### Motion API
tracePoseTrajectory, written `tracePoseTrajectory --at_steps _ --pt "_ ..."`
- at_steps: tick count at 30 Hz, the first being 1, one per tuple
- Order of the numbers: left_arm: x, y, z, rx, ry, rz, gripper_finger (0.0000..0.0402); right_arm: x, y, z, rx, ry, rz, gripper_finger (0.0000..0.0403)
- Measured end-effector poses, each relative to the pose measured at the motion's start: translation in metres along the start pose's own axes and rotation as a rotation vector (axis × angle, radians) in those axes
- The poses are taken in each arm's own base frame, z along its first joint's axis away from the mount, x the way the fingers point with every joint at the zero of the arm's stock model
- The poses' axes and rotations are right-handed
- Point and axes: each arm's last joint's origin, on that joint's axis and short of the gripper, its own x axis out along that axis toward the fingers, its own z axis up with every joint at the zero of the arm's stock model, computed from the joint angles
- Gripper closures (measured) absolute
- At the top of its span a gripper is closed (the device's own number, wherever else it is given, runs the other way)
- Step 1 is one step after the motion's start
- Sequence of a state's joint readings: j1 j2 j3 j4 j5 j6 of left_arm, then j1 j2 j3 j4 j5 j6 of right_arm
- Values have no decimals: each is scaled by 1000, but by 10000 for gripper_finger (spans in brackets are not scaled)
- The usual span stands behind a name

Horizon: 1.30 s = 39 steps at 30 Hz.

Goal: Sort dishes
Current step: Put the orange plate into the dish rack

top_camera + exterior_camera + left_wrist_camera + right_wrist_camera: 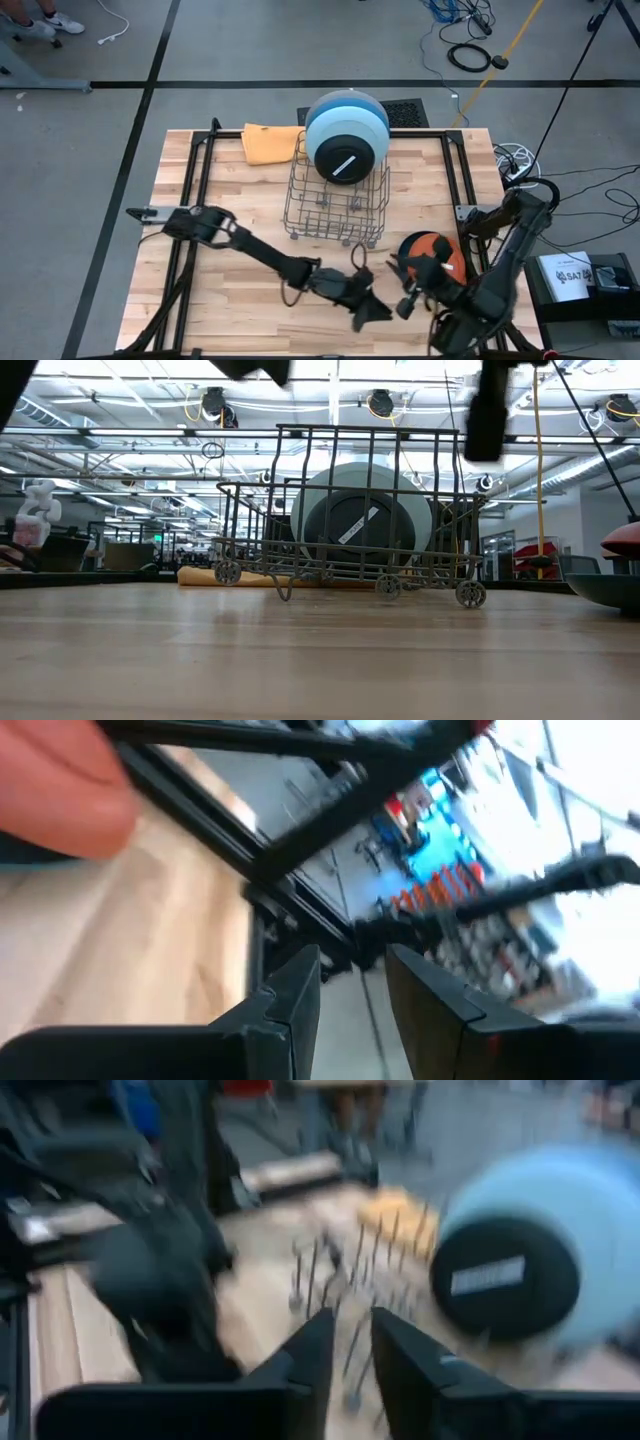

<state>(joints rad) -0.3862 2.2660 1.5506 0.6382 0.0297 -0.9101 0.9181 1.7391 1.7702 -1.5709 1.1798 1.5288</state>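
Filling most of the high view, a pale wooden table (pixel 250 200) of butcher-block planks stands on a grey floor crossed by dark tape lines, with cables coiled at the upper right. The low view looks across the smooth wood into a large hall with ceiling trusses and hanging lights.

At the upper middle of the table sits a wire rack (pixel 337 205) of thin metal rods on small wheels. Three round plates stand upright in it, stacked face to face: a black plate (pixel 345 152) with a white sticker in front, a blue plate (pixel 345 118) behind it and a grey plate (pixel 340 98) at the back, mostly hidden. A crumpled orange cloth (pixel 270 143) lies just left of the rack.

An orange plate (pixel 432 252) lies flat at the lower right of the table, partly covered by the right arm; only its rim shows at the right edge of the low view.

The left gripper (pixel 368 305) hangs over the lower middle of the table, its fingers (pixel 300 995) parted with nothing between them. The right gripper (pixel 405 290) is just beside it, near the orange plate; its wrist view shows a narrow gap between the fingers (pixel 315 1355) and nothing held. Both wrist views are blurred, and the rack wires there are hard to make out.
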Motion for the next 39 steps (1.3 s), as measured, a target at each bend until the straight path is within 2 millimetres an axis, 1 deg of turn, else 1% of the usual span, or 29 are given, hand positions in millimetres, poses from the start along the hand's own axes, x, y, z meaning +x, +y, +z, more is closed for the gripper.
tracePoseTrajectory --at_steps 4,5,6,10,14,17,24,27,35,39 --pt "21 41 9 -152 -55 57 283 -18 -15 15 -78 -162 39 387" --pt "25 51 11 -187 -69 72 283 -21 -17 18 -100 -192 45 395" --pt "29 58 13 -217 -82 76 283 -24 -19 19 -121 -217 48 397" --pt "41 74 24 -305 -116 93 283 -33 -25 23 -170 -288 56 392" --pt "41 91 29 -323 -98 202 283 -39 -25 21 -214 -308 69 400" --pt "39 97 34 -322 -101 229 274 -45 -25 20 -224 -328 84 400" --pt "36 108 43 -342 -113 273 222 -55 -25 16 -231 -359 115 401" --pt "35 112 44 -351 -112 300 206 -57 -25 15 -236 -361 123 401" --pt "33 116 49 -372 -141 328 200 -58 -25 15 -241 -363 123 402" --pt "36 110 58 -360 -165 305 201 -58 -25 15 -243 -363 123 402"
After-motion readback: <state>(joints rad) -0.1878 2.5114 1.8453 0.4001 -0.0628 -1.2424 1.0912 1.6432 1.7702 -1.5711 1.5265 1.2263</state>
